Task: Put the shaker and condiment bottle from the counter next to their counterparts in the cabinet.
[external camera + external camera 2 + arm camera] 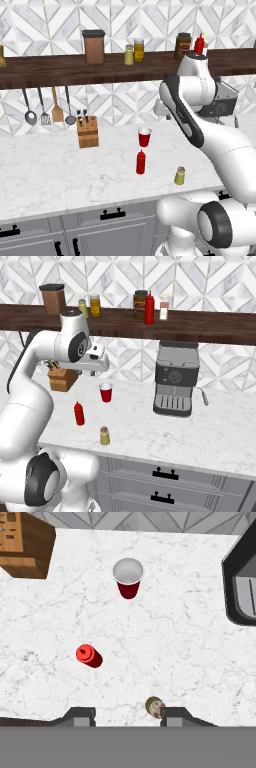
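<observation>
The yellow-green shaker (pixel 180 175) (pixel 104 436) stands near the counter's (pixel 50 175) front edge. The red condiment bottle (pixel 141 162) (pixel 79 413) stands upright to its left. In the hand view the shaker (pixel 155 706) lies just inside the right fingertip and the bottle (pixel 89 655) up and to the left. My gripper (pixel 127 717) (pixel 95 372) hangs open high above the counter, holding nothing. On the dark shelf (pixel 60 70) stand the matching shaker (pixel 129 55) (pixel 83 307) and the matching red bottle (pixel 199 44) (pixel 149 308).
A red cup (pixel 144 136) (pixel 128 576) stands behind the bottle, with a knife block (pixel 88 131) (pixel 25 544) to its left. A coffee machine (pixel 175 378) sits on the right. The shelf also carries a brown canister (pixel 93 47), an orange-yellow jar (pixel 138 50) and a dark jar (pixel 182 46).
</observation>
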Tool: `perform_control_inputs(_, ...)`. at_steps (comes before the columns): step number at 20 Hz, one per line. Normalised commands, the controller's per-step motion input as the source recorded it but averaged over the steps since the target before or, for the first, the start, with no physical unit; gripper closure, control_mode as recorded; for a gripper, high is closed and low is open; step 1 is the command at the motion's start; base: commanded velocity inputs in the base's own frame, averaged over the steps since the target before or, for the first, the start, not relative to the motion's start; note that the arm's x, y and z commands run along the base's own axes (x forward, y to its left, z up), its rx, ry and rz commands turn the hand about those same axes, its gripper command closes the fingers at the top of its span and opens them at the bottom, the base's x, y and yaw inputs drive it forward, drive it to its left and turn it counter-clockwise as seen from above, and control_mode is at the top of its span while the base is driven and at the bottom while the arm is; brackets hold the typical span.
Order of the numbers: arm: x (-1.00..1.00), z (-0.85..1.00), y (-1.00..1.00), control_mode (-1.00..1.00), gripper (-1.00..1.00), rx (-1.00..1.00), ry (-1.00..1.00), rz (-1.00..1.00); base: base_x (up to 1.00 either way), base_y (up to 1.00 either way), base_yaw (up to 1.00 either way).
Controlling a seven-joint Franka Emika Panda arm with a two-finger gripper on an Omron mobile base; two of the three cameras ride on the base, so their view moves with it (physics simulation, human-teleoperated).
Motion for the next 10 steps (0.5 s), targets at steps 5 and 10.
perform_control_inputs(5, 0.00, -0.12, 0.11, -1.00, -1.00, 0.00, 0.00, 0.00, 0.00, 0.00, 0.00)
perform_control_inputs(10, 0.00, -0.50, 0.31, -1.00, -1.00, 0.00, 0.00, 0.06, 0.00, 0.00, 0.00)
